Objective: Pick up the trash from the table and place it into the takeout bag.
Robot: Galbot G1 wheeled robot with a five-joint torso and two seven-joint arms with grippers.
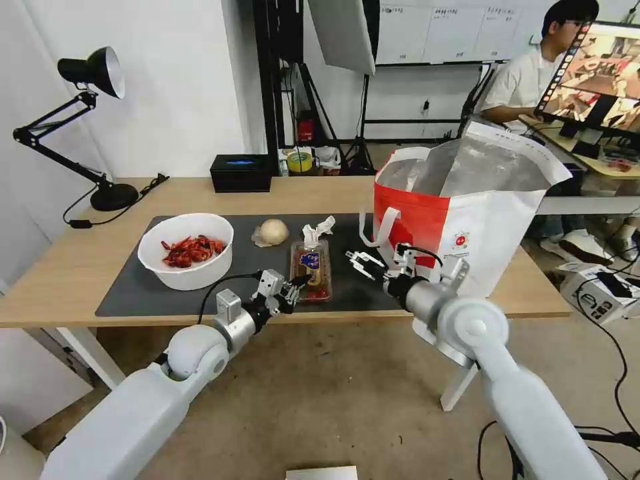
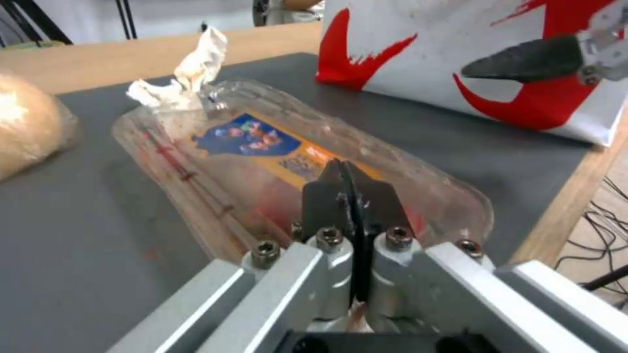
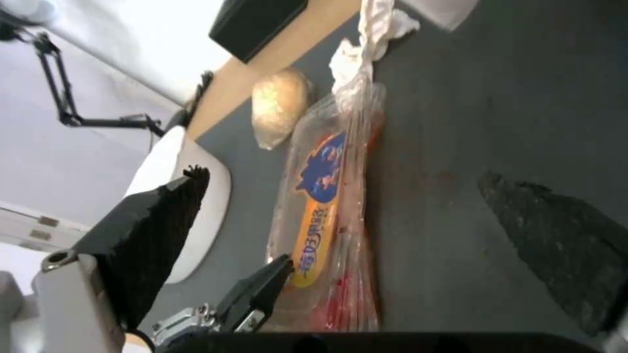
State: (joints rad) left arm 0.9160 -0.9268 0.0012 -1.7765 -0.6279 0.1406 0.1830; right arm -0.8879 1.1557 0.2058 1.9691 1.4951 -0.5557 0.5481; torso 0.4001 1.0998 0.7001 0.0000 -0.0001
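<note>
While left hand [image 1: 298, 283] pinched together at tray [image 1: 311, 269] | right hand [image 1: 360, 261] spread apart

My head camera is looking down across the table [image 1: 80, 267]; both wrist cameras are hovering close, sharing the clear tray [image 2: 262, 162] between them.

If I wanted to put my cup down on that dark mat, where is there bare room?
Bare mat lies in front of the white bowl, and between the tomato tray and takeout bag, though the open right gripper hovers there. It is crowded mid-mat: bun, tissue and tray cluster together, the shut left gripper at the tray.
</note>
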